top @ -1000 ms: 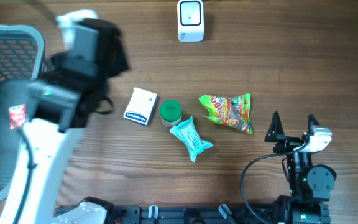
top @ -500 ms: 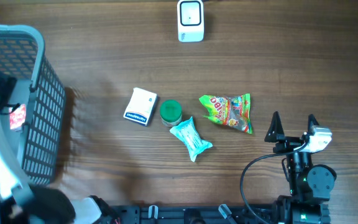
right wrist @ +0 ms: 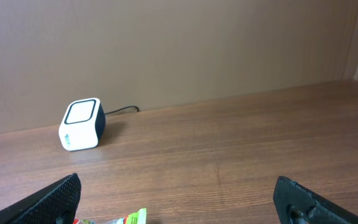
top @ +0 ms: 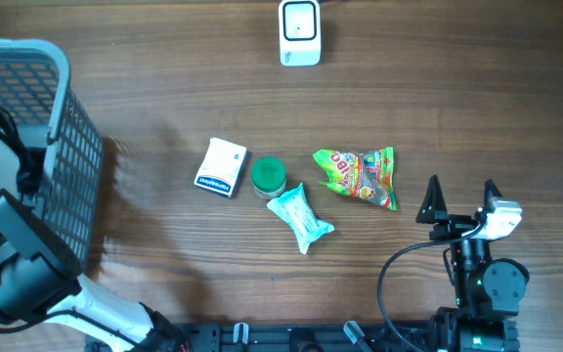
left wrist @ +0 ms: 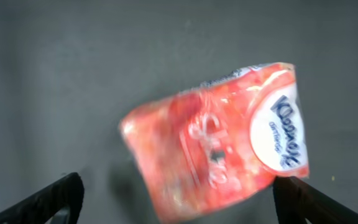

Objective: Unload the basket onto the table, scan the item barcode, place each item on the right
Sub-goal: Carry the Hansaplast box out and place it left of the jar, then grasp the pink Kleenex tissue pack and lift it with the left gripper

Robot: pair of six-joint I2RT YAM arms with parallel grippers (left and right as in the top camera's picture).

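The left gripper (left wrist: pixel 179 193) is held apart over the red tissue pack (left wrist: pixel 216 143); the right gripper (top: pixel 460 186) is likewise apart, empty. The pack, tilted, should be centred squarely before any closing

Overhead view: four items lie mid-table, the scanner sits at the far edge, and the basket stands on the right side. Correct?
No. The basket stands on the left side, not the right; the overhead view shows it. The rest holds: box, jar, packet and candy bag lie mid-table, and the scanner sits at the far edge.
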